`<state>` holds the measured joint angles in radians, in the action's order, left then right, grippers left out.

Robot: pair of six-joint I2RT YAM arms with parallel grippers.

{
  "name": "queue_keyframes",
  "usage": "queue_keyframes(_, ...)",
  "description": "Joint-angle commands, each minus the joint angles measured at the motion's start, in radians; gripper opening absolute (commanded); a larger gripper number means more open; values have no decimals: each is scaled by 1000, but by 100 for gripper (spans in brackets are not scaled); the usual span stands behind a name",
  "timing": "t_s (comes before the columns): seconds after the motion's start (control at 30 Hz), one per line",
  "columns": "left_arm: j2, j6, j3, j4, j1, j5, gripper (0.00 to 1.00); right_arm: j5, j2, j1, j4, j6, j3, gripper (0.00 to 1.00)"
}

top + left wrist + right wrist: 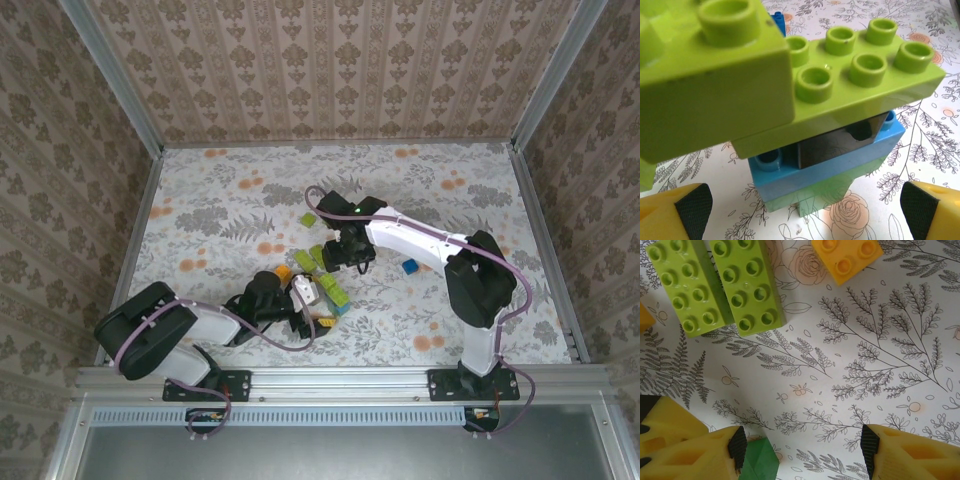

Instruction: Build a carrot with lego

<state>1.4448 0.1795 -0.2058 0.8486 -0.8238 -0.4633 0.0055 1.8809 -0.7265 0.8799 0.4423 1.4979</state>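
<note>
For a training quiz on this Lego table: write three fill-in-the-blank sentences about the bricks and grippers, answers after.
1. In the right wrist view, two lime-green eight-stud plastic bricks lie near a square four-stud plastic brick coloured ____.
2. In the left wrist view, the glossy black plastic piece sits on a ____ brick.
3. The left gripper and right gripper both have jaws standing ____.
Missing words: orange; blue; open.

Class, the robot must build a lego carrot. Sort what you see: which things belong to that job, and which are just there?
Belongs: joined brick stack; two lime-green bricks; orange brick; dark green brick; lone blue brick.
Just there: floral table cover; wallpapered walls; metal frame rail.
</note>
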Motion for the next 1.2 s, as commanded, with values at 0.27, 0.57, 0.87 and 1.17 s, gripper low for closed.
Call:
queue_keyframes(0.27,20,-8,-29,-2,29,-1,100,-88,18,-2,-27,-81,41,65)
queue_keyframes(0.57,15,-14,-24,7,37,-8,100,-148,51,-12,-7,-129,68,65)
queue_keyframes(0.87,-9,-17,-7,25,44,-12,100,-189,70,-40,18,-159,84,65)
queue_keyframes(1.17,-18,-13,-6,28,48,-36,100,-130,59,-46,36,-145,106,66)
